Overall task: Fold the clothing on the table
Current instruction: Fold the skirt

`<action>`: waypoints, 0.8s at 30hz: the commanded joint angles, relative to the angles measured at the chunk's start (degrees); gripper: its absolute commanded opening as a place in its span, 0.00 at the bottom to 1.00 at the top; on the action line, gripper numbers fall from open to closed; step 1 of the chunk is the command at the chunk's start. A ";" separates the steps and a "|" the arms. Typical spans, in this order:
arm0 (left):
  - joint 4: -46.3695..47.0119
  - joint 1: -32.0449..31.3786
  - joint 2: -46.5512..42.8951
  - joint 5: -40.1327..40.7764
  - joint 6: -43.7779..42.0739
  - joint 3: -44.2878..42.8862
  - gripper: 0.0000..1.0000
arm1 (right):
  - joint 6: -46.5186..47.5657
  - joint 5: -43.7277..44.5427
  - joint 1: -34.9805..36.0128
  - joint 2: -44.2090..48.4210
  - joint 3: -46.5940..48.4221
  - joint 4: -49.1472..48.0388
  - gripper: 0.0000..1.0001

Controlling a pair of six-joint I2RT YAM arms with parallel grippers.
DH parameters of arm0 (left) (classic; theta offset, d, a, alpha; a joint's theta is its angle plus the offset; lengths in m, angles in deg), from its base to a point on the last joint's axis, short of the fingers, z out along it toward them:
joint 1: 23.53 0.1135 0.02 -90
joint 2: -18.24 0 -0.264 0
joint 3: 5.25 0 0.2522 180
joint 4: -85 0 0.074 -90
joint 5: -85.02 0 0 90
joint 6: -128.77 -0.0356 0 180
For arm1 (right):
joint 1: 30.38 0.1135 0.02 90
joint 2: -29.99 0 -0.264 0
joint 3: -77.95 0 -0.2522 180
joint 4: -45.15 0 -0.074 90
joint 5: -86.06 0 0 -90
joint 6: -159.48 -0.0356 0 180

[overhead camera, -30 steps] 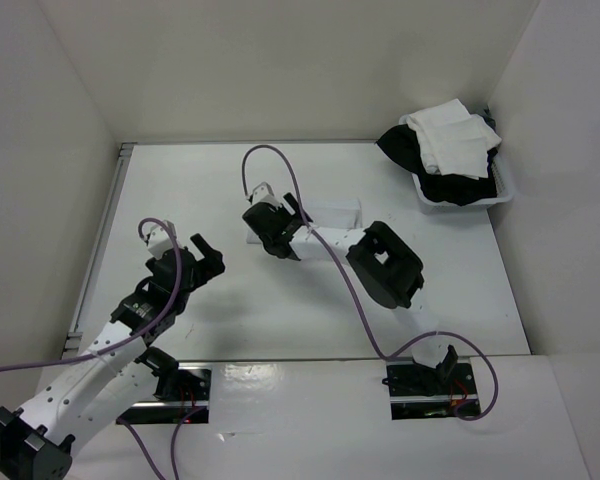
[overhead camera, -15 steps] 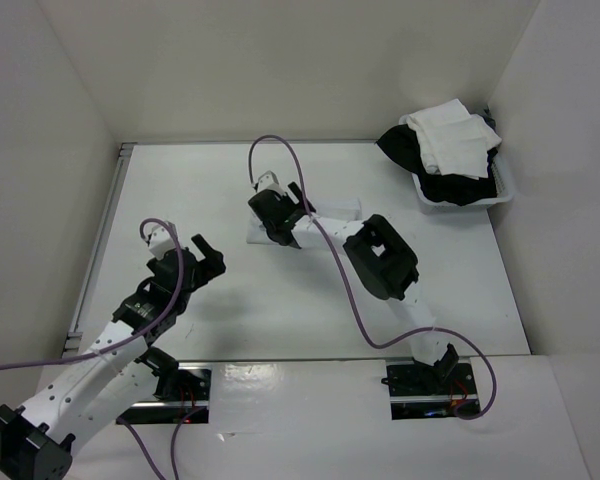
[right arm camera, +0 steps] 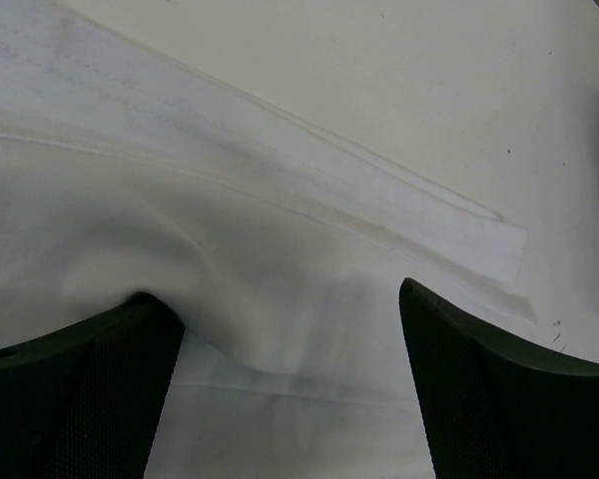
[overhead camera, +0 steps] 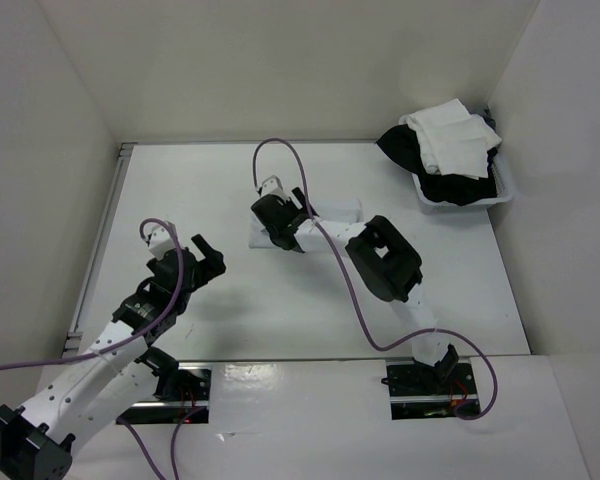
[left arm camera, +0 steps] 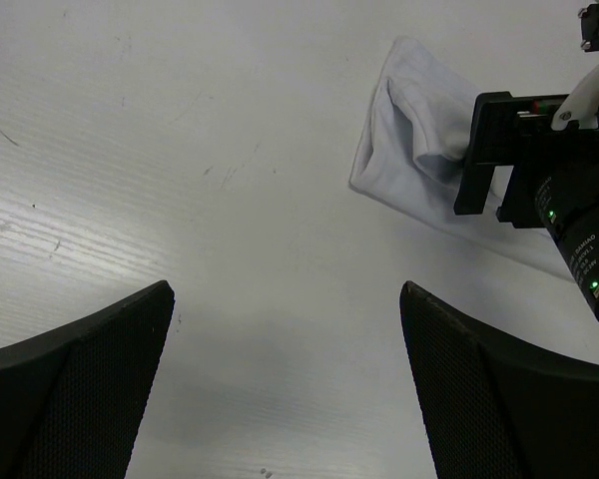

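Two tools are in view, and both stand spread wide. The left tool [overhead camera: 208, 257] is in the lower left of the overhead view over bare tabletop [overhead camera: 280, 310]. Its wrist view shows dark fingers [left arm camera: 80, 399] far apart at the bottom corners, with only the white surface between them. It holds nothing and touches nothing that shows.

The right tool [overhead camera: 273, 218] sits just above the centre of the overhead view, lowered onto the clothing [overhead camera: 342, 210]. In its own wrist view the two fingers [right arm camera: 70, 389] fill the lower corners, well apart, and pale fabric covers nearly all the space between them. The cloth humps up in a soft fold against the lower-left finger, so that finger is touching it. At the lower-right finger, contact cannot be told. The jaws are not pinched on the fabric.

The clothing lies on the tabletop as a small, folded, elongated white piece, with stitched hems running diagonally across the right wrist view. The left wrist view shows it at the upper right of the frame, its straight end pointing left and the right tool's black finger standing on it. It is well apart from the white bin [overhead camera: 507, 190] of heaped garments [overhead camera: 450, 140] at the upper right of the overhead view.
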 commanded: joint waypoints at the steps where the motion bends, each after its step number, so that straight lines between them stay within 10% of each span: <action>1: 1.66 0.26 -1.07 0.05 -0.23 0.12 1.00 | -2.08 0.53 1.51 2.63 -1.84 0.71 0.90; 24: 4.39 0.26 2.44 -1.00 -0.23 0.12 1.00 | 7.41 3.52 -5.61 -4.56 22.47 3.60 0.90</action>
